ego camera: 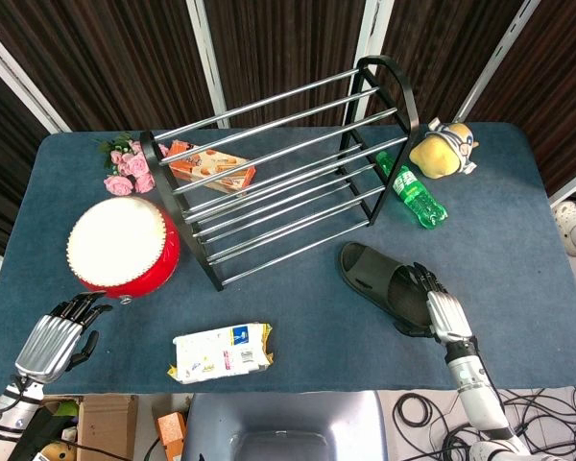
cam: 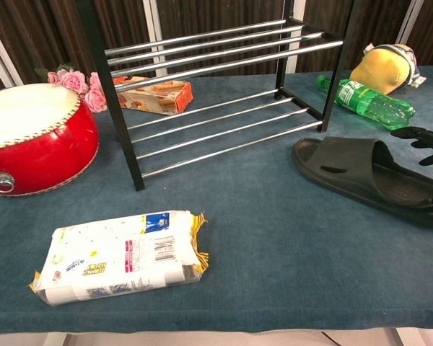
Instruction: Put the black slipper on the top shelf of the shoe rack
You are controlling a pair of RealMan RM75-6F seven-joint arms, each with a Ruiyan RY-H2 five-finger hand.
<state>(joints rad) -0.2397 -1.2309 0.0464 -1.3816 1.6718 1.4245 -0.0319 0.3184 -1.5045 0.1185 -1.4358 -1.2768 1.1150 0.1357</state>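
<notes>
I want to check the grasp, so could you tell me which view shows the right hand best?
The head view: the whole right hand shows there, its fingers lying over the heel end of the black slipper. The chest view shows only dark fingertips at the right edge, beside the slipper.

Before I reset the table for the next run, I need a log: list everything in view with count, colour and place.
shoe rack: 1, black frame with silver bars, table centre
black slipper: 1, black, on the table in front of the rack's right end
drum: 1, red with white top, left of the rack
flowers: 1 bunch, pink, behind the drum
box: 1, orange, behind the rack's left end
bottle: 1, green, lying right of the rack
plush toy: 1, yellow, far right
packet: 1, white and yellow, near edge
left hand: near left corner, holds nothing
right hand: at the slipper's near end
</notes>
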